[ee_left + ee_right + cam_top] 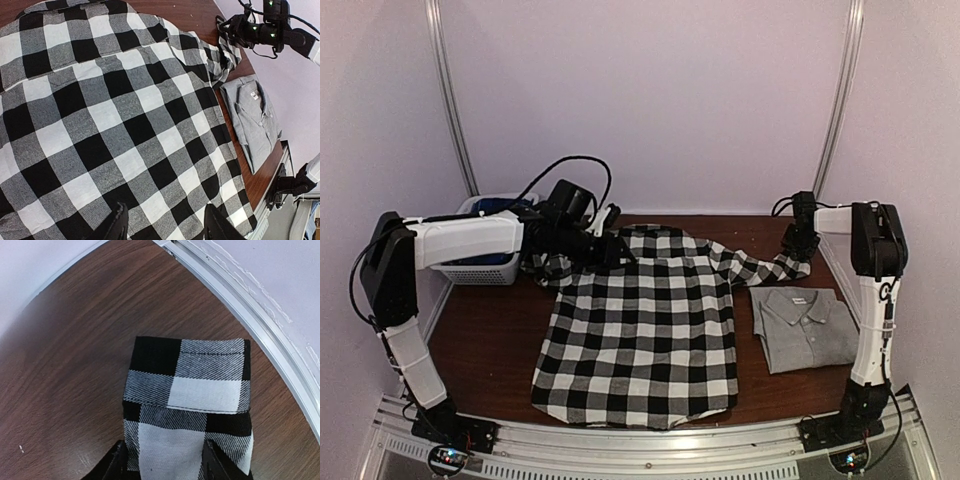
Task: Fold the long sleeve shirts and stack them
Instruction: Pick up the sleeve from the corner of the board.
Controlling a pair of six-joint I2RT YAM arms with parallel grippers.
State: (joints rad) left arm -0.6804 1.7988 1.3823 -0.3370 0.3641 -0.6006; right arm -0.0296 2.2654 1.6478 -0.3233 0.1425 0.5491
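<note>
The black-and-white check flannel shirt (640, 330) lies spread flat in the middle of the table, hem toward me; no lettering shows. Its right sleeve runs out to the cuff (185, 385). My right gripper (798, 250) is at that cuff, and in the right wrist view the gripper (164, 467) has its jaws wide apart with the sleeve lying between and under the fingers. My left gripper (610, 245) hovers at the collar end, and in its own view the gripper (167, 227) is open and empty above the shirt body (125, 110). The grey collared shirt (805, 325) lies folded at the right, also seen in the left wrist view (255, 115).
A white basket (480, 265) with dark contents stands at the back left, behind my left arm. A metal frame rail (240, 305) runs along the table's far right edge, close to the cuff. Bare brown table (485, 330) shows left of the flannel shirt.
</note>
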